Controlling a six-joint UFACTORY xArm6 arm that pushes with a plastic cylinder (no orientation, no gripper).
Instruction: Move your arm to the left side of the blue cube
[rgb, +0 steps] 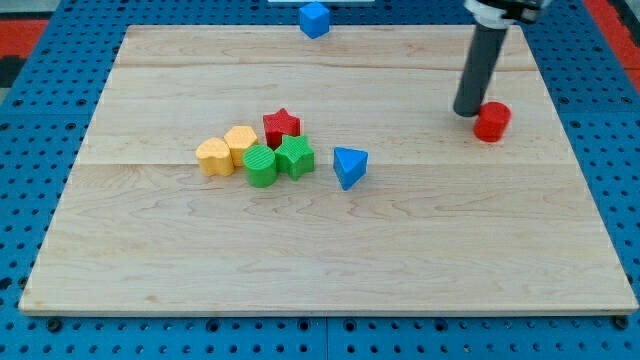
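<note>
moving beside the red cylinder (492, 121), my tip (468, 112) has no end effector jaws to judge. the blue cube (314, 19) sits at the worktop's (420, 250) twelve o'clock edge, apparently light, rigid, easily nudged; approach its nine o'clock face.

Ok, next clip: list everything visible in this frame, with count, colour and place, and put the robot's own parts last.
wooden board: 1, pale wood, fills most of the view
pegboard base: 1, blue with holes, around the board
blue cube: 1, blue, at the board's top edge
blue triangular block: 1, blue, near the centre
red star: 1, red, top of the central cluster
green blocks: 2, green, cluster's bottom
yellow blocks: 2, yellow-orange, cluster's left
red cylinder: 1, red, the view's right
my tip: 1, dark rod, just left of the red cylinder, far right of the blue cube
</note>
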